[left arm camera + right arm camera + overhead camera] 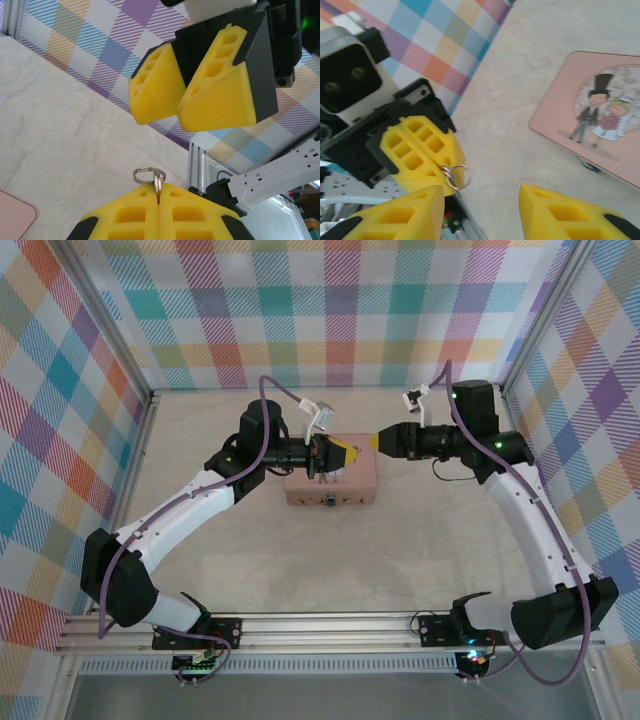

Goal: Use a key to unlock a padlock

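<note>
Two grippers facing over a pink tin [330,478], left gripper [159,200] clamped on the key [157,186], right gripper [480,200] at 3 o'clock, fingers apart, padlock [329,501] at the tin's 6 o'clock edge.

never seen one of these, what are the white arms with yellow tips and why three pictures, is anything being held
These are two robot arms bolted to the near edge of a table, each ending in a two-fingered pincer with yellow foam tips. The wide picture looks down from above and behind them; the other two come from small cameras on each wrist, so each shows its own fingers at the bottom edge. On the pale table lies a pink tin with a cartoon couple on its lid, and a small dark padlock sits at its front edge. The left pincer is shut on a thin silvery key, whose ring sticks out between the tips. The right pincer faces it, open and holding nothing.
</note>
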Action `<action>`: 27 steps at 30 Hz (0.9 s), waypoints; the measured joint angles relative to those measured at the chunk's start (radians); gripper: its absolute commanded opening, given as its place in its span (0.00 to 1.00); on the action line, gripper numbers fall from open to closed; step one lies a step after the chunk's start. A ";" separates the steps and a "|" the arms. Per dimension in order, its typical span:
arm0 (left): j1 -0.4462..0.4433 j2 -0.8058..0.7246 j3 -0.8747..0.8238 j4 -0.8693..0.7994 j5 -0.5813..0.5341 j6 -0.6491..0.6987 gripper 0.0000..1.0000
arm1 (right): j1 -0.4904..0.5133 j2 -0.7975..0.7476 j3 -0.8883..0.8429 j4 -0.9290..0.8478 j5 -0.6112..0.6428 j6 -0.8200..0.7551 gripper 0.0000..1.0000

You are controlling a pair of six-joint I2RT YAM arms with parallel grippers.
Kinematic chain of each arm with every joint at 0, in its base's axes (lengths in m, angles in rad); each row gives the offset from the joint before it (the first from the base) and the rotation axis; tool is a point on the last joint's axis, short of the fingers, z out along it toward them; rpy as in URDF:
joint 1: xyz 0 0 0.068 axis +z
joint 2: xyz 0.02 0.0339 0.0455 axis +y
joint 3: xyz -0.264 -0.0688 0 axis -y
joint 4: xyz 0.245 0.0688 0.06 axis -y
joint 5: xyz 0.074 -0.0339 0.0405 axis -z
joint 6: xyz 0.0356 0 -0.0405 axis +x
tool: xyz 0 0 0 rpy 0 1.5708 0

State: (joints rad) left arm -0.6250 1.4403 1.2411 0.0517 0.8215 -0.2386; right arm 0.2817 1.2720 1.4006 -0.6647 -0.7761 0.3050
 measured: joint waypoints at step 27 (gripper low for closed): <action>0.002 -0.002 0.013 0.059 0.140 -0.092 0.00 | 0.045 -0.007 -0.117 0.254 -0.276 0.073 0.11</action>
State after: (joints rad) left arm -0.6231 1.4384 1.2545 0.1104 0.9615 -0.3302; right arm 0.3264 1.2648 1.2839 -0.4110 -1.0523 0.3779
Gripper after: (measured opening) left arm 0.049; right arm 0.175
